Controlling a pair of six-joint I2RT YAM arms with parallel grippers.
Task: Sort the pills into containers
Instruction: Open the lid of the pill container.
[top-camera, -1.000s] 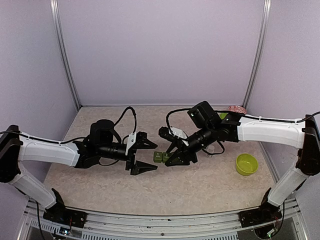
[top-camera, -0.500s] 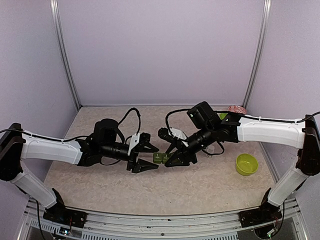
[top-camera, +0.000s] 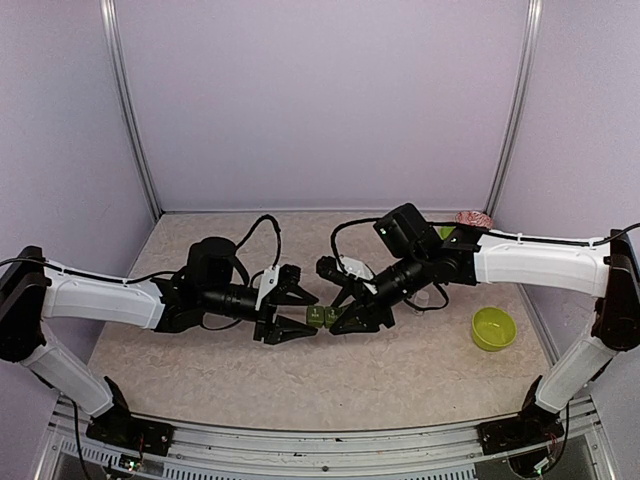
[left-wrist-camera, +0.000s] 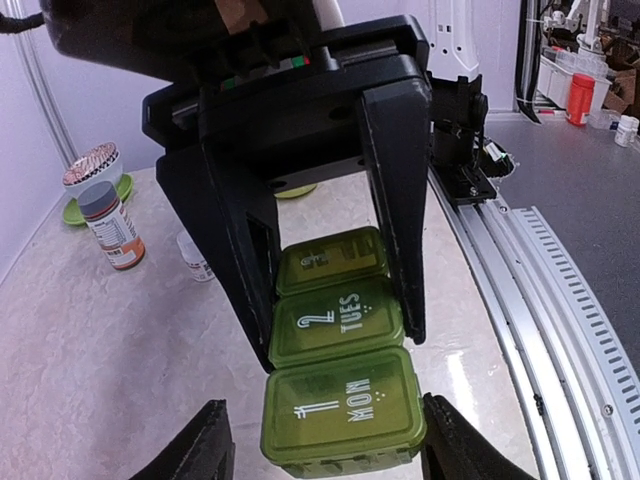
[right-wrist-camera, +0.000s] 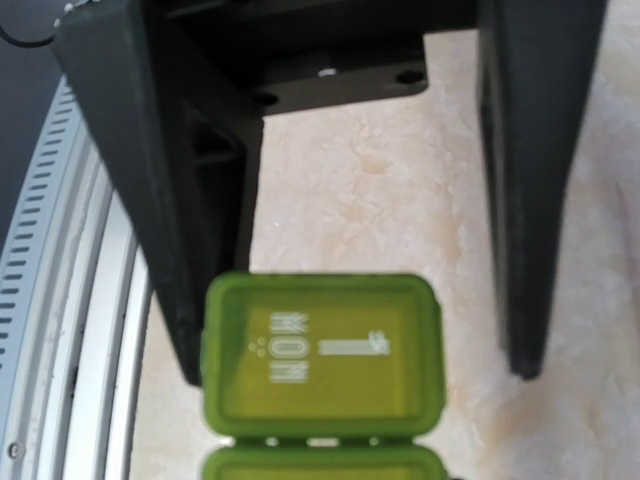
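Note:
A green pill organiser (top-camera: 320, 316) with closed lids marked 1 MON (left-wrist-camera: 345, 410) and 2 TUES (left-wrist-camera: 338, 322) hangs well above the table between both arms. My right gripper (top-camera: 336, 314) is shut on its sides at the TUES compartment. My left gripper (left-wrist-camera: 325, 425) straddles the MON end; its jaws are open, with one finger against the box's side and a gap at the other. In the right wrist view the MON lid (right-wrist-camera: 322, 350) lies between the left fingers (right-wrist-camera: 215, 250). No single pills can be made out.
A yellow-green bowl (top-camera: 493, 328) sits at the right. At the back right stand a white bowl with a reddish-brown heap (left-wrist-camera: 92, 165) on a green dish, an orange-labelled bottle (left-wrist-camera: 110, 225) and a small white bottle (left-wrist-camera: 195, 258). A metal rail (left-wrist-camera: 545, 300) runs along the table's edge.
My left gripper has stayed beside the organiser and its jaws have narrowed around the MON end. The right arm and the organiser have stayed put.

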